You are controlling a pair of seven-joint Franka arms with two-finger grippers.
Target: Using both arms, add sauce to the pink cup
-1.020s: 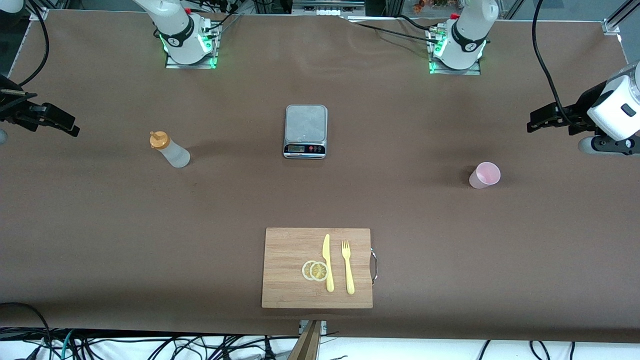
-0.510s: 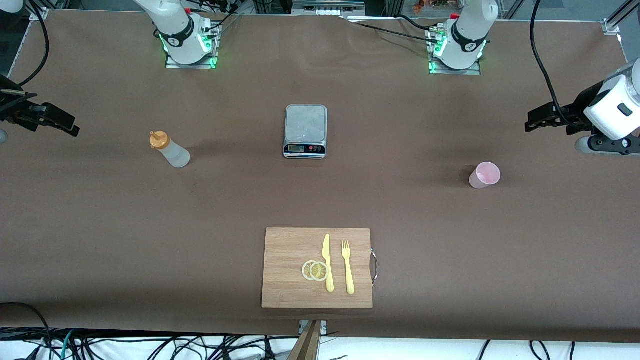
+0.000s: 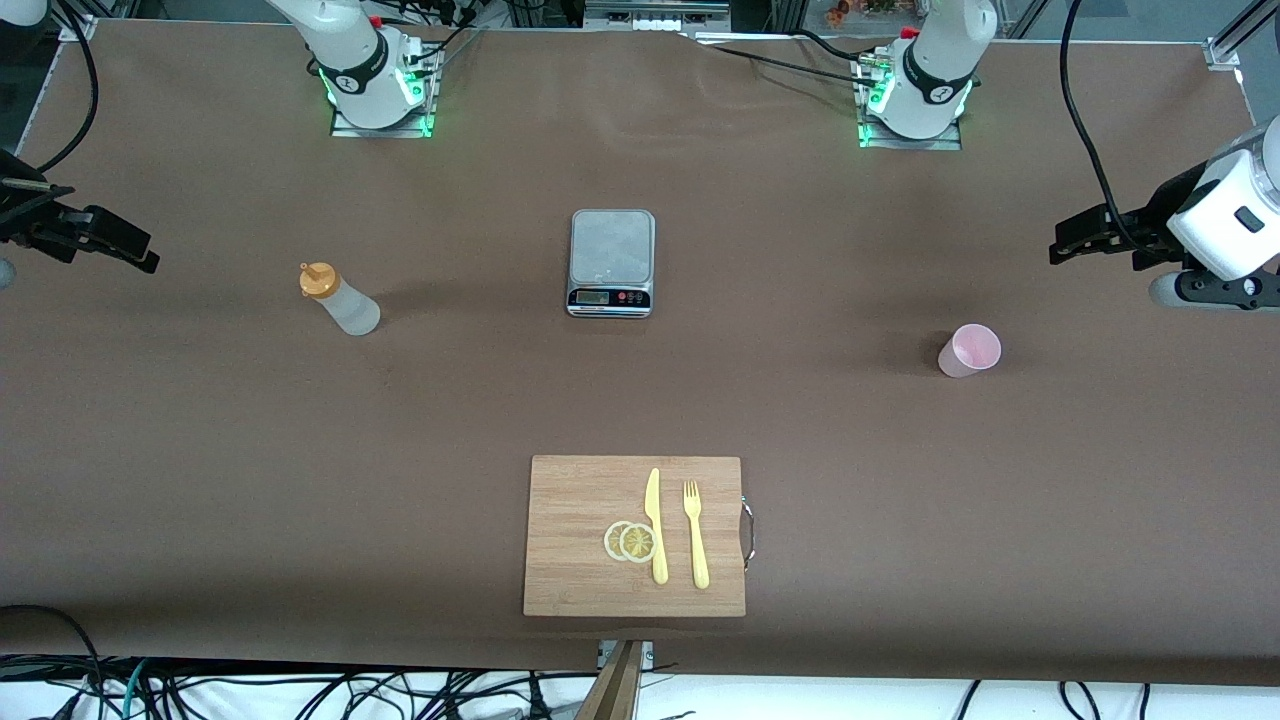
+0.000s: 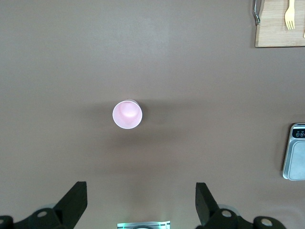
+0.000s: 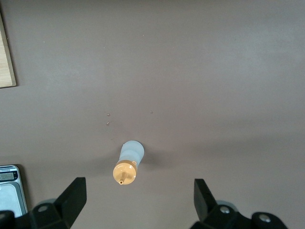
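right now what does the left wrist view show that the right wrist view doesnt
Only the left wrist view shows the pink cup, standing upright on the table, the yellow fork on the board, and the open left gripper.

Only the right wrist view shows the sauce bottle, orange cap on, and the open right gripper.

Both show the brown table, a corner of the wooden cutting board and part of the grey kitchen scale. Neither gripper holds anything.
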